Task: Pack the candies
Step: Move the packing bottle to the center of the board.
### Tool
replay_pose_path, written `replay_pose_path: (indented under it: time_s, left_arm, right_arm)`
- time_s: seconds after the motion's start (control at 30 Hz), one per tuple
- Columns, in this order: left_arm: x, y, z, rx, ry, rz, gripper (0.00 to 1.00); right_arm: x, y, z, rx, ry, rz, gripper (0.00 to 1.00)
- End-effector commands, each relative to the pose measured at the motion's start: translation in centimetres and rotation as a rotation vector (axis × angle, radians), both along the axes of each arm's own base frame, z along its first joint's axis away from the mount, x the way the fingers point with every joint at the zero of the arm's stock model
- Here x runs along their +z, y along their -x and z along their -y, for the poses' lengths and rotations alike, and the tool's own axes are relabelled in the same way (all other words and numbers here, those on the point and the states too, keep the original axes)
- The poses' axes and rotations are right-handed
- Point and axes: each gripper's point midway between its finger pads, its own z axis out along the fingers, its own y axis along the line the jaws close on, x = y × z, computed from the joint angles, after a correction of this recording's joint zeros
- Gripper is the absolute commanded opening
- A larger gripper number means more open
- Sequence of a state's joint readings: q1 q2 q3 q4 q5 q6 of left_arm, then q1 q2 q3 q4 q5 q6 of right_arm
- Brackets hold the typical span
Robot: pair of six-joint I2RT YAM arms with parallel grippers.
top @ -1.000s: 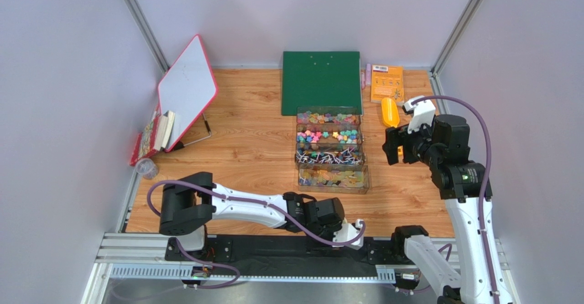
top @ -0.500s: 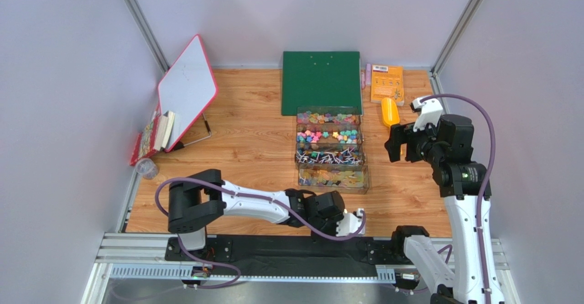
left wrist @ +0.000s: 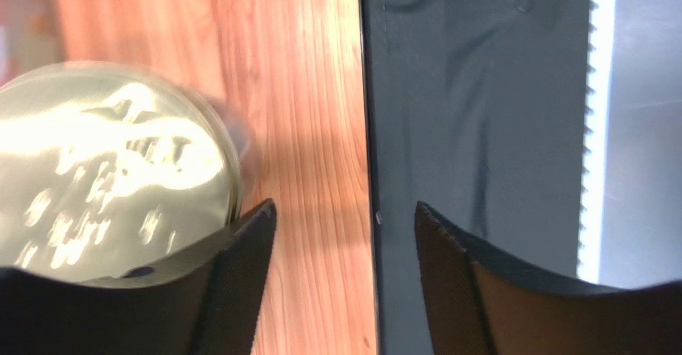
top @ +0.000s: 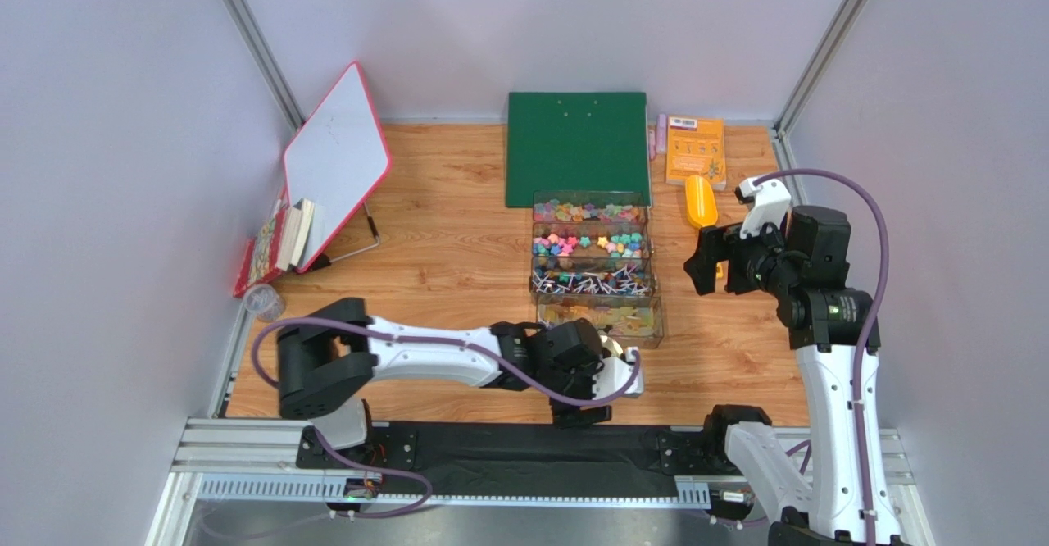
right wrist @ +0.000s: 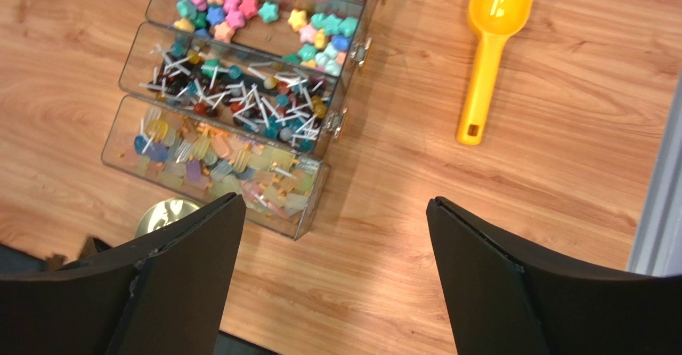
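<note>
Top view. Found the candies (top: 589,246) sorted in a clear four-row box (top: 658,312) at the middle of the wooden table (top: 431,263), just in front of a green board (top: 576,146). Noted a yellow scoop (top: 699,202) just right of the box, apart from it, and an orange packet (top: 695,150) behind that. Placed the left gripper (top: 579,408) low at the table's near edge, over the seam with the black mat (top: 468,442), just in front of the box's near wall. Placed the right gripper (top: 706,261) up off the table, right of the box and near the scoop, with bare wood below and in front. Saw a tilted whiteboard (top: 335,165) at far left, well apart from both arms.

Left wrist view. Showed the left gripper (left wrist: 344,211) with jaws parted, nothing between them but wood and the mat's edge. Caught a blurred gold disc (left wrist: 104,171) just outside the finger on the view's left side; could not tell whether touching.

Right wrist view. Showed the right gripper (right wrist: 334,201) spread wide and empty. Looked down on the candies (right wrist: 264,11) in the box at upper left and the scoop (right wrist: 492,35) at upper right, with a broad strip of bare wood between. Spotted the gold disc (right wrist: 164,211) just beside the box's near wall.
</note>
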State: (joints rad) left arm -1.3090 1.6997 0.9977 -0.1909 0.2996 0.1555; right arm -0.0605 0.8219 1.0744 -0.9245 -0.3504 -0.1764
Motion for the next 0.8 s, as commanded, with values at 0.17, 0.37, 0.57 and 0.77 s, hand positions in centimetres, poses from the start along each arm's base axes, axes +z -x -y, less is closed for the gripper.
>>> replay_pose_path:
  time_s: [0.17, 0.37, 0.57, 0.77]
  left_arm:
    - [6.6, -4.9, -2.4, 0.250, 0.375, 0.230, 0.90]
    - [3.5, -8.3, -1.9, 0.309, 0.421, 0.294, 0.90]
    - [0.9, -10.9, -1.3, 0.353, 0.521, 0.276, 0.94]
    - [-1.3, -9.9, -0.5, 0.297, 0.646, 0.238, 0.93]
  right_arm:
    - [-1.0, 1.8, -1.7, 0.204, 0.021, -0.103, 0.92]
    - [-2.0, 1.5, -2.0, 0.404, 0.116, -0.116, 0.97]
    - [-2.9, -0.3, -1.9, 0.436, 0.122, -0.162, 0.98]
    - [-4.1, -0.8, -1.8, 0.502, 0.137, -0.207, 0.99]
